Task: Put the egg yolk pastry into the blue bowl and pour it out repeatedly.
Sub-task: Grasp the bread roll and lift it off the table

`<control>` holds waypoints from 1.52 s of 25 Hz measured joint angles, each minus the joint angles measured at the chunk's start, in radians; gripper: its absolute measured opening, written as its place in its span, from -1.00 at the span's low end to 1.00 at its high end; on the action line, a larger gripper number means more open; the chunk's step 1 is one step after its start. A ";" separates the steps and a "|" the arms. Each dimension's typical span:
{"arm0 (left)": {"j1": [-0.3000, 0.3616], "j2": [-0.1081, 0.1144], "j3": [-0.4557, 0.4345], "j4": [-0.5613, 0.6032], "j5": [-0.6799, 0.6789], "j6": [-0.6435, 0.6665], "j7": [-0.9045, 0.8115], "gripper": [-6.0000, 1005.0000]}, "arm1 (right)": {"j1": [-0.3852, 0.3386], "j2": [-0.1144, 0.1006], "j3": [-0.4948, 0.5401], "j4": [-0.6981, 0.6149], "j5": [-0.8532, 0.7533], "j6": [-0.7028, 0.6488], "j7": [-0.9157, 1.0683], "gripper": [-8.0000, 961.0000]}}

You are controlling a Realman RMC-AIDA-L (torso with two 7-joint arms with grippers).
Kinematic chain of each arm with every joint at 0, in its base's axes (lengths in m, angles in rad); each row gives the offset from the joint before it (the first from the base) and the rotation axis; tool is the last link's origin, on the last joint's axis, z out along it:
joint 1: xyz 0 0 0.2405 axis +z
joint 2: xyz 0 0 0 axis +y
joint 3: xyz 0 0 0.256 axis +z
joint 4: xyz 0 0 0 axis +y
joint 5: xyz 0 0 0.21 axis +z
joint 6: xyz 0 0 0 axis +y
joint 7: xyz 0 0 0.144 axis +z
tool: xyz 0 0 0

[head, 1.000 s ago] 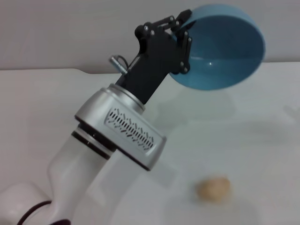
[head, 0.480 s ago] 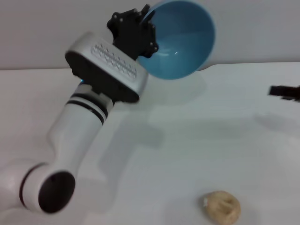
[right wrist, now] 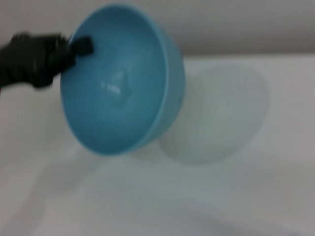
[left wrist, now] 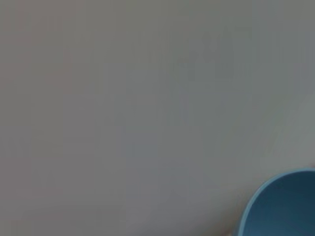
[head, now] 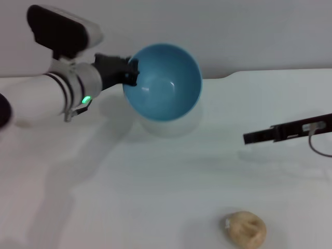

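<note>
The blue bowl (head: 165, 83) hangs tilted above the back of the white table, its empty inside facing forward. My left gripper (head: 129, 72) is shut on its left rim; the right wrist view shows the same grip (right wrist: 78, 46) on the bowl (right wrist: 120, 83). A piece of the bowl's rim (left wrist: 283, 204) shows in the left wrist view. The egg yolk pastry (head: 246, 229), a small tan lumpy ball, lies alone on the table at the front right. My right gripper (head: 254, 137) reaches in from the right edge, above and behind the pastry, apart from both bowl and pastry.
The white table (head: 155, 181) spreads under everything, with a grey wall (head: 233, 31) behind it. The bowl's shadow falls on the table just below it.
My left arm has swung left and lower, carrying the bowl left and down toward the table. My right gripper has come further into view from the right. The pastry has moved a little toward the front right and come to rest.
</note>
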 joint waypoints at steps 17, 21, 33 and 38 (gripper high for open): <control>-0.127 0.003 -0.201 0.078 0.598 -0.747 -0.552 -0.95 | 0.100 0.005 -0.443 0.036 -0.133 0.046 0.133 -0.11; -0.114 0.003 -0.205 0.145 0.600 -0.799 -0.576 -0.95 | 0.120 0.006 -0.535 0.060 -0.137 0.049 0.150 -0.12; -0.096 0.004 -0.202 0.224 0.603 -0.816 -0.601 -0.95 | 0.164 0.008 -0.660 0.067 -0.207 0.071 0.246 -0.14; -0.096 0.004 -0.208 0.229 0.603 -0.817 -0.603 -0.95 | 0.175 0.012 -0.673 0.069 -0.205 0.063 0.244 -0.15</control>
